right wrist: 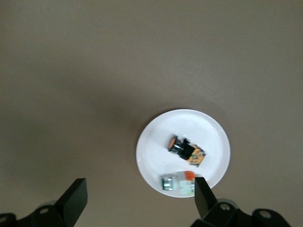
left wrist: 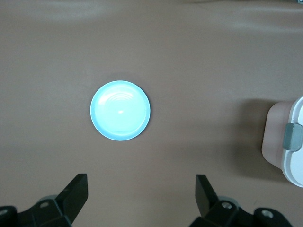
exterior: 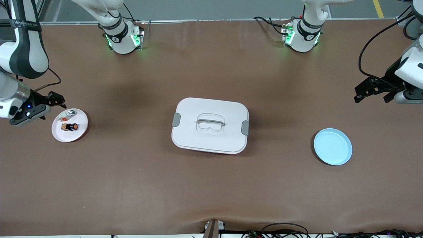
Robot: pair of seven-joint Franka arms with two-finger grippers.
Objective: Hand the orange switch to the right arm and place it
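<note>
Brown tabletop (exterior: 132, 185) shows nothing begun: orange switch (exterior: 70, 127) lies on its white plate (exterior: 82, 130), left tool (left wrist: 142, 198) and right tool (right wrist: 139, 201) both spread, empty.

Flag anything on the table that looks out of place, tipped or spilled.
Nothing stands out. The orange switch lies on its side on the white plate beside a small silver-white piece; the white lidded box sits closed mid-table, and the blue plate holds nothing.

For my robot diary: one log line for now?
orange switch: on white plate | left gripper: open, waiting | right gripper: open beside plate
</note>
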